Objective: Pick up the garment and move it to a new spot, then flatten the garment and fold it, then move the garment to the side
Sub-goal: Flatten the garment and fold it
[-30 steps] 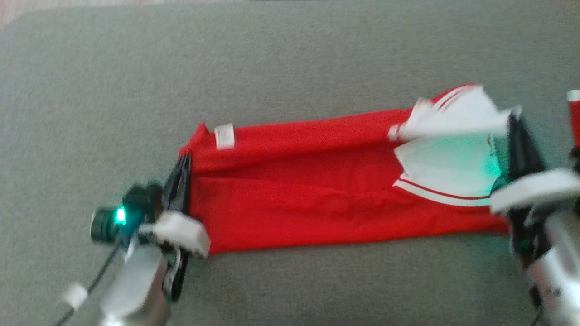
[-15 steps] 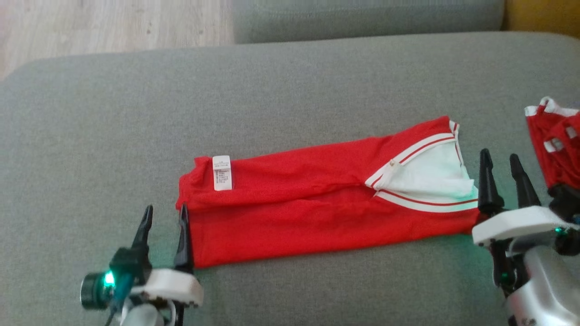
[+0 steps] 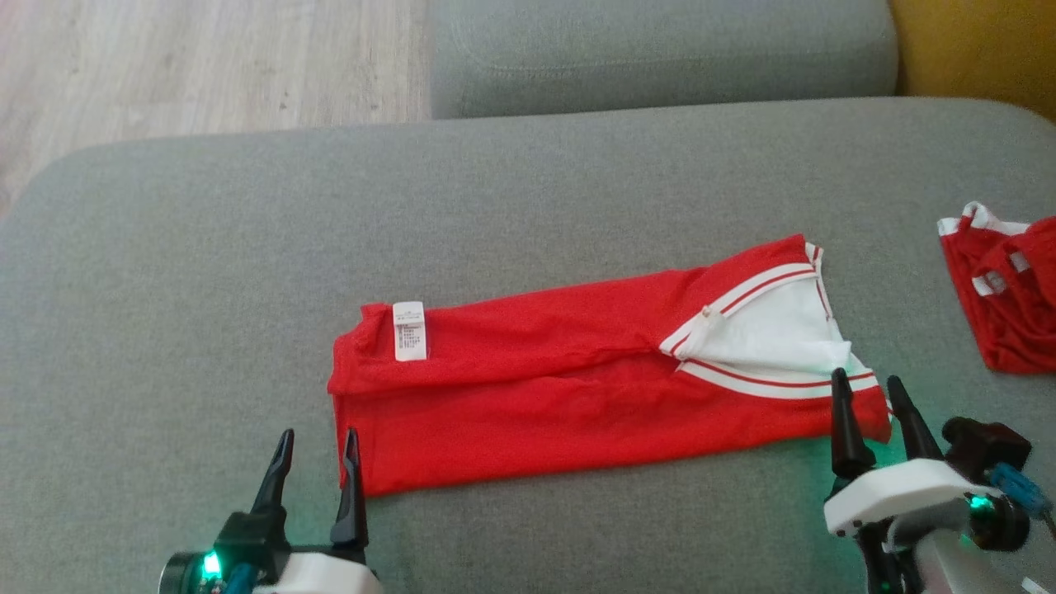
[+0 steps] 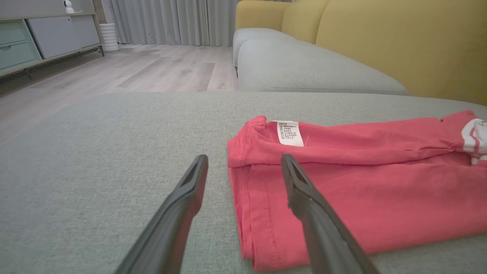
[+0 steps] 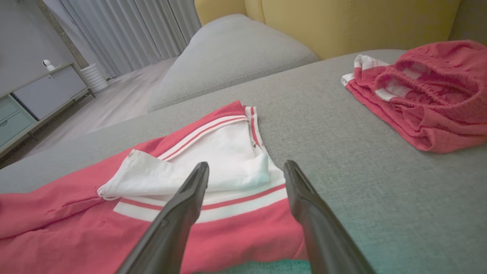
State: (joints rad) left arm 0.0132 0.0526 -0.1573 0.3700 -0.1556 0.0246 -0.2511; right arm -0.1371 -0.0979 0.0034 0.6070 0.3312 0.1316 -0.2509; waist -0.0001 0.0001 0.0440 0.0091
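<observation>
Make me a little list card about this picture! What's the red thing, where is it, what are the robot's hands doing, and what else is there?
thing: red shirt with white trim
shape: folded into a long strip, lying flat
where: on the grey sofa cushion
tag: white, near the shirt's left end
left hand: open, at the shirt's left end, holding nothing
right hand: open, at the white-trimmed right end, holding nothing
also there: bunched red clothes, apart on the right

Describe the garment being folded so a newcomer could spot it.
On the grey sofa cushion, look mid-seat. The red shirt lies flat as a long folded strip with a white care label; the other red garment at the right edge is crumpled.
</observation>
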